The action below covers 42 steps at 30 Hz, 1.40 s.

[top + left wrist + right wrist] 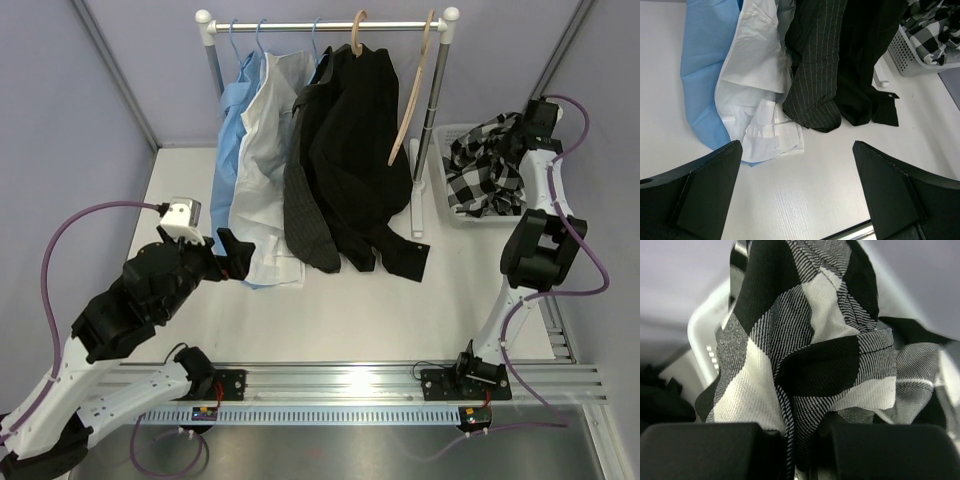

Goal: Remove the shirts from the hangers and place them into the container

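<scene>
R gripper (800, 440) jaws pinch checked shirt (485, 165) at basket (900, 52); I'd lower it fully inside b4 releasing. L gripper (797, 145) jaws wide, idle.

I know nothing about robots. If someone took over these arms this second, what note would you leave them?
Left gripper: open, empty, over the table by the hanging hems.
Right gripper: shut on the checked shirt, which lies mostly in the basket.
Done: one wooden hanger hangs bare on the rail.
Left: release the checked shirt, then take the light blue shirt, white shirt, dark grey shirt and black shirt off the rail.
</scene>
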Available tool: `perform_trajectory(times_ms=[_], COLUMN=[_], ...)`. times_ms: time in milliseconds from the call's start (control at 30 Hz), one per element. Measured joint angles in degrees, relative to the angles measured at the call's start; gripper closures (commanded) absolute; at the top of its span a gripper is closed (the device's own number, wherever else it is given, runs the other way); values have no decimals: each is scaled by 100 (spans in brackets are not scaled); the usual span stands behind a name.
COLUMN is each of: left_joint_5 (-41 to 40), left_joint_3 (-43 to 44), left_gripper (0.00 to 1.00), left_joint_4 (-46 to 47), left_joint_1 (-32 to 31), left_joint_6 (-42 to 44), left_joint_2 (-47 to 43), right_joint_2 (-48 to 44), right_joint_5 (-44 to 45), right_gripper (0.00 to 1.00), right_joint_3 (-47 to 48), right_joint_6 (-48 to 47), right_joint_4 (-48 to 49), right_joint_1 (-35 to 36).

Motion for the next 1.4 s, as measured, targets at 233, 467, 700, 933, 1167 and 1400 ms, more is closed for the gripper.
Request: perform_trajectory(times_ms=[233, 467, 700, 933, 1167, 1400], left_joint_5=[0, 2, 2, -7, -70, -85], left_joint_3=[0, 2, 26, 181, 271, 289], left_gripper=[1, 1, 1, 1, 1, 1], left_joint_4=[0, -2, 0, 2, 0, 0], left_joint_1=[0, 0, 0, 0, 0, 0], left_joint_6=[-26, -35, -31, -26, -28, -33], left_joint_2=[162, 223, 254, 315, 501, 791], right_joint_2=[1172, 1751, 1023, -1172, -3836, -4651], right_joint_5=[-695, -820, -787, -723, -210, 129], right_gripper=[100, 74, 21, 11, 5, 0], right_joint_3=[688, 787, 809, 800, -37, -258], right_joint_6=[297, 389, 127, -164, -404, -352], right_joint_4=[-1040, -1707, -1884, -1836, -1364, -1069], right_joint_1=[2, 2, 4, 13, 745, 2706])
